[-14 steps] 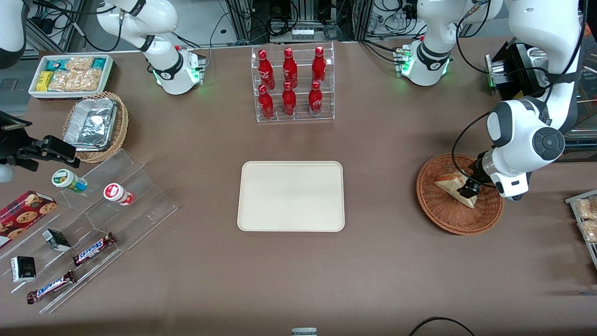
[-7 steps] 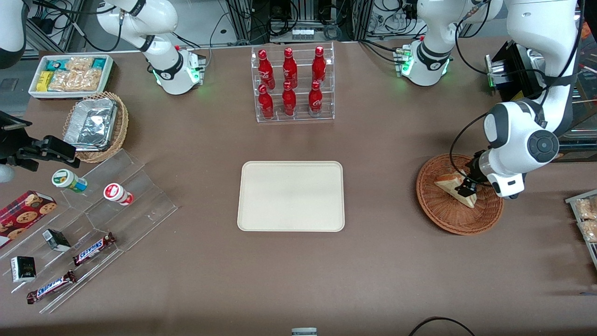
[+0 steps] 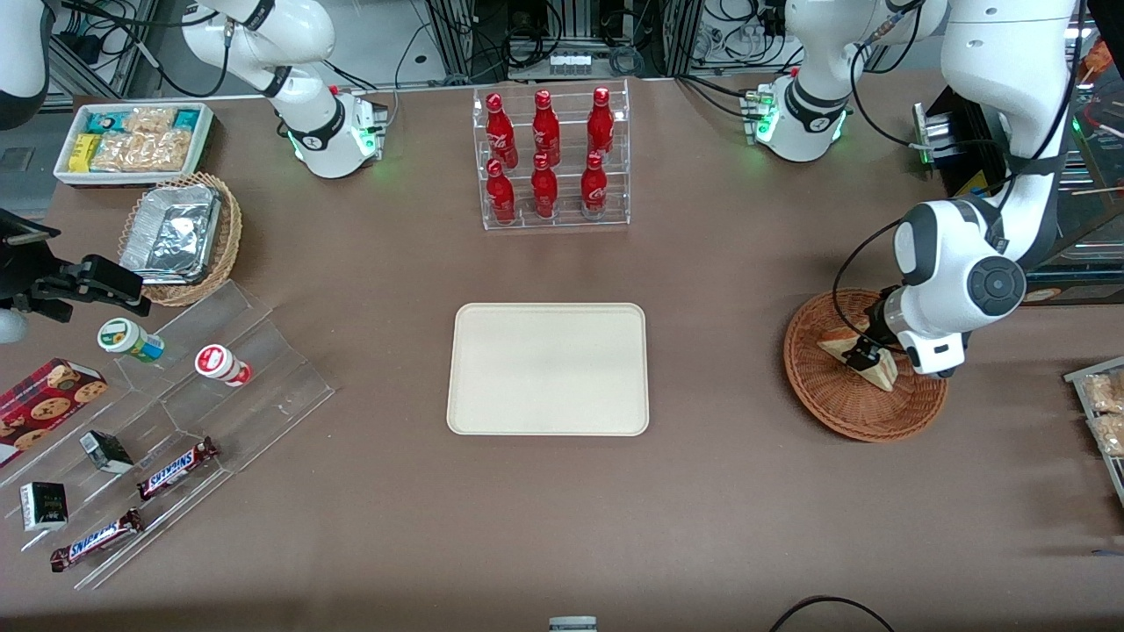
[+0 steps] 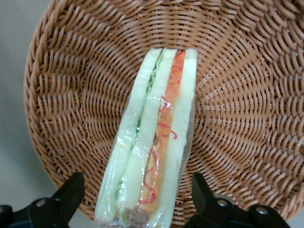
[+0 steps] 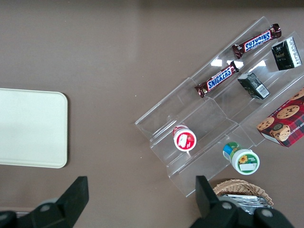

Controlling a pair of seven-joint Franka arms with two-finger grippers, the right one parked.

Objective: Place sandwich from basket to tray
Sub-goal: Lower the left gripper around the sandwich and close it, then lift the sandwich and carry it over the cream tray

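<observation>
One sandwich [image 4: 152,137] lies wrapped in clear film in the basket [image 3: 865,367] at the working arm's end of the bench [image 3: 702,491]. Its red and green filling faces the hand [image 3: 859,354], which hangs low over it, fingers [image 4: 71,192] spread wide on either side without touching. Toward the bench's middle sits the tray [image 3: 548,369]. Farther from the front camera stands a rack of red bottles [image 3: 550,156].

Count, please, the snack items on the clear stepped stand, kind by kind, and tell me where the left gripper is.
Snickers bars: 2
Round lidded cups: 2
Small dark boxes: 2
Red cookie boxes: 1
Total: 7
The gripper is open, low over the basket, its fingers on either side of the sandwich.
</observation>
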